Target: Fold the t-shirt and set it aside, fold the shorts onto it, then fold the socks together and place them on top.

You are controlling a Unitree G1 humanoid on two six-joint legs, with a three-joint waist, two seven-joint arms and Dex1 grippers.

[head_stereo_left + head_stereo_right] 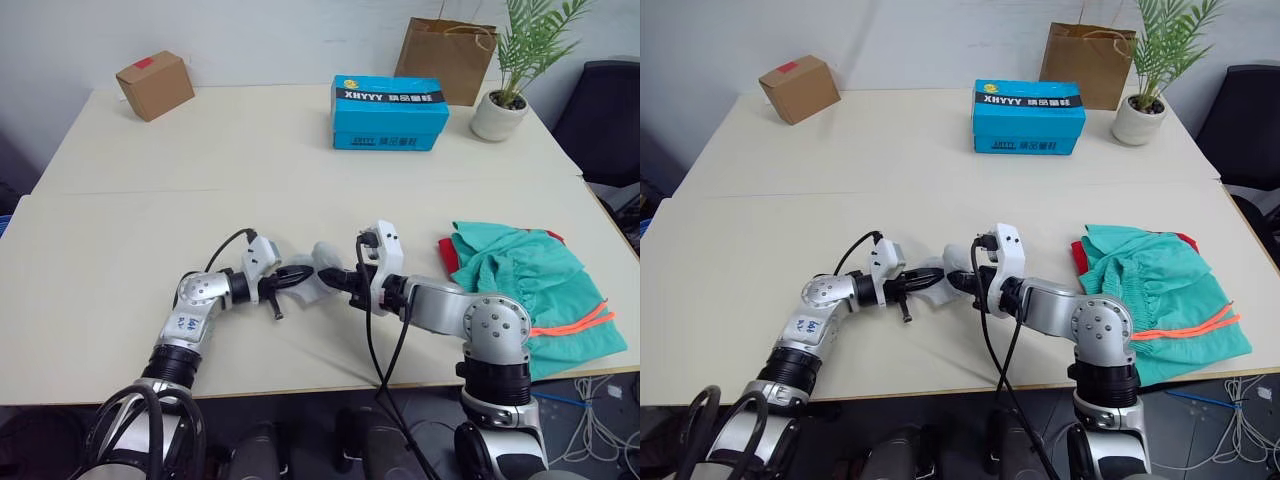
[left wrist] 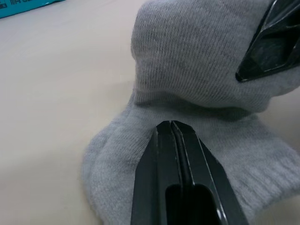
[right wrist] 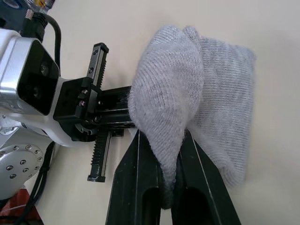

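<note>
Silver arms, black cables, black fingers [image 3: 126, 187]

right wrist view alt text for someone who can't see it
The right hand pinches a fold of a light grey sock, its second layer flat on the beige table. The left hand meets the sock from the opposite side.

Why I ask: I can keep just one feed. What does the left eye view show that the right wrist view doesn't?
Left eye view: the shorts heaped on the t-shirt at the robot's right, with a blue box, cardboard box, bag and plant farther back. Right wrist view: close up, the right tool pinching a raised fold of the socks. Both: the socks on the table, with the left tool at them.
</note>
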